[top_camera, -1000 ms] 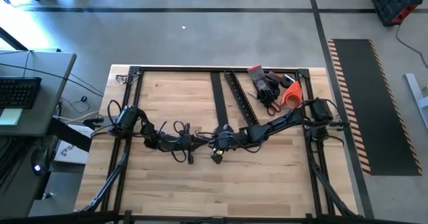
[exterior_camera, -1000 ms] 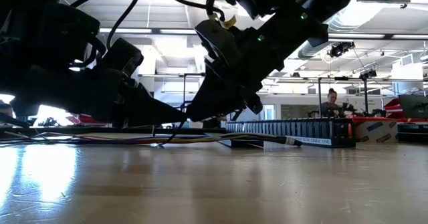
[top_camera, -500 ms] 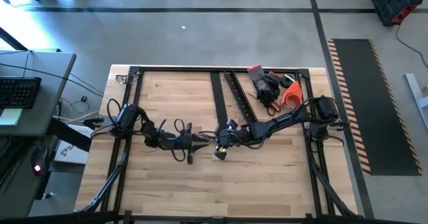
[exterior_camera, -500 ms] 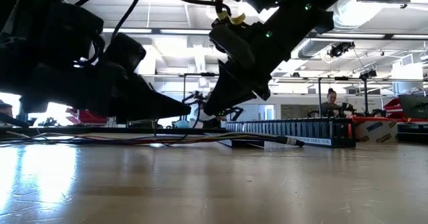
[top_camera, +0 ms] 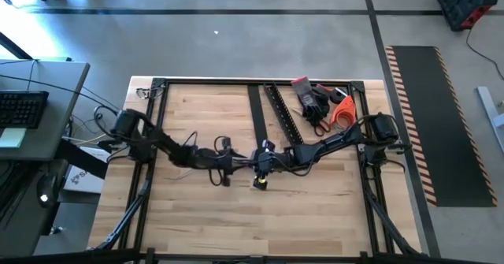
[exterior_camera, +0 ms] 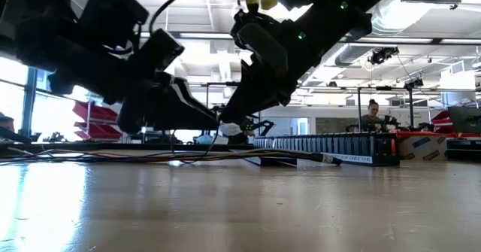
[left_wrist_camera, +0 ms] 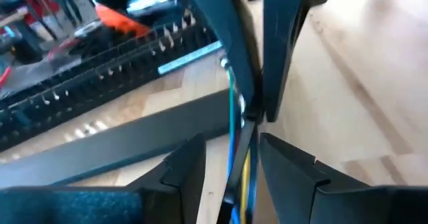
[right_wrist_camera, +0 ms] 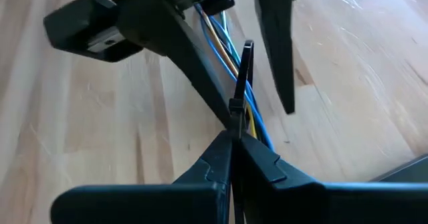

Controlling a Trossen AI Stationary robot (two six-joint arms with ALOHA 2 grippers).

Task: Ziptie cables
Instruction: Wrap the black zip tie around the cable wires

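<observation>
Near the middle of the pale, grained wooden table (top_camera: 315, 209), the cables (right_wrist_camera: 224, 33), thin blue, yellow and orange strands, are gathered into a narrow bundle. A flat black ziptie strip (right_wrist_camera: 242, 73) is pinched between the clenched, wedge-shaped fingers of the right gripper (right_wrist_camera: 234, 138). The left gripper (left_wrist_camera: 231, 158) is set with its matte black fingers (left_wrist_camera: 184, 167) parted, the cables running between them. Two long black rails, one slotted and one plain, are laid well apart from the bundle.
</observation>
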